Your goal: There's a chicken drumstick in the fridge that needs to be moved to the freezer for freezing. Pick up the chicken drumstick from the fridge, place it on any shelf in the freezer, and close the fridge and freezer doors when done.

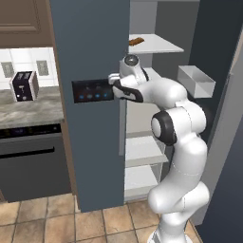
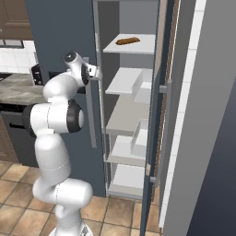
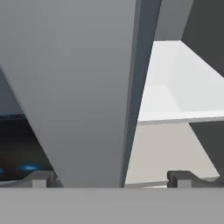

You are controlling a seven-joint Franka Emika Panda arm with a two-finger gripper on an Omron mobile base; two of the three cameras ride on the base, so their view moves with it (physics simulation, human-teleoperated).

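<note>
The white arm is seen bent forward from its base, its two-finger gripper point(image 3: 111, 177) brought up to the edge of the slate-blue freezer door point(image 1: 90, 47) at the height of the dark, blue-lit control panel point(image 1: 92, 90). In the hand view the two dark fingertips point(image 3: 41, 178) are set wide apart, one on each side of a broad grey upright bar; the jaws are spread fully and nothing is clamped between them. Whether the fingers touch the bar cannot be told.

Just past the door edge, the pale grey-white shelves point(image 2: 129, 80) of the open compartment are stacked one above another, and a clear bin point(image 1: 196, 80) is seen on the inside of the opened door at the right. On the top shelf a longer brown stick-shaped food point(image 2: 127, 41) is laid flat. The small orange-brown chicken drumstick cannot be made out on any shelf.

To the left, a grey stone counter point(image 1: 28, 111) is seen above a dark oven front point(image 1: 33, 163), and a small dark toaster point(image 1: 24, 86) is stood on it before the white tiled wall.
</note>
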